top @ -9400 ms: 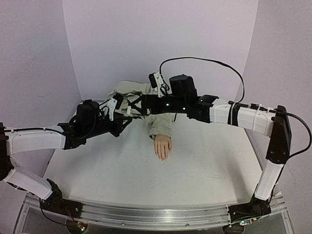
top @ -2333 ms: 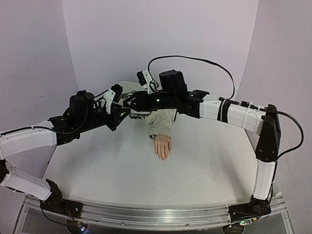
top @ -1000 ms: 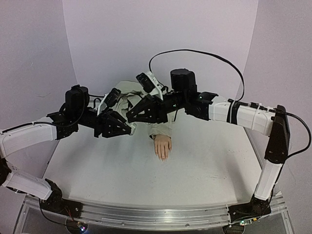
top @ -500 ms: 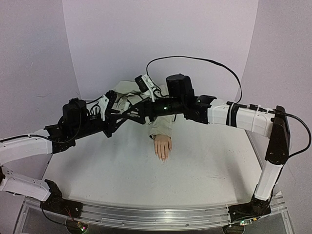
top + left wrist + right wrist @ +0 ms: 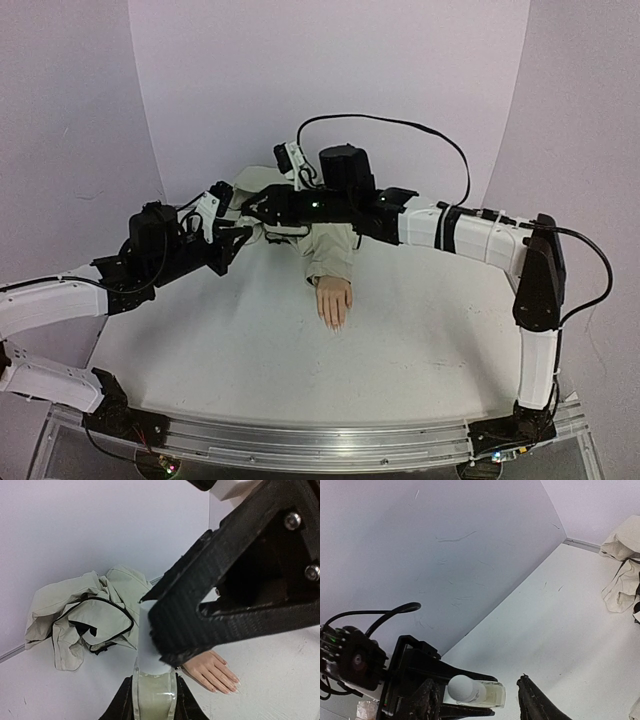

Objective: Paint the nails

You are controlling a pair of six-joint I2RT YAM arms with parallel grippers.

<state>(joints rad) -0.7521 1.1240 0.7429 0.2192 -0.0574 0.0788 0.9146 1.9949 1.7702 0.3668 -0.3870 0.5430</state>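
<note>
Left jaws clamp a small clear glass bottle with a white cap (image 5: 150, 662); any label is unreadable. Right jaws stand apart, flanking the cap.

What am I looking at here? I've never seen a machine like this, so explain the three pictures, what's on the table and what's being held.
These are two robot arms bolted to a table, each ending in two-finger jaws. The wide picture looks down from above and behind; the left arm is on its left, the right arm on its right. The other two pictures come from cameras on each wrist. On the table lies a mannequin hand poking from a beige jacket. The left jaws grip a small clear bottle; the right jaws stand open either side of its white cap.
</note>
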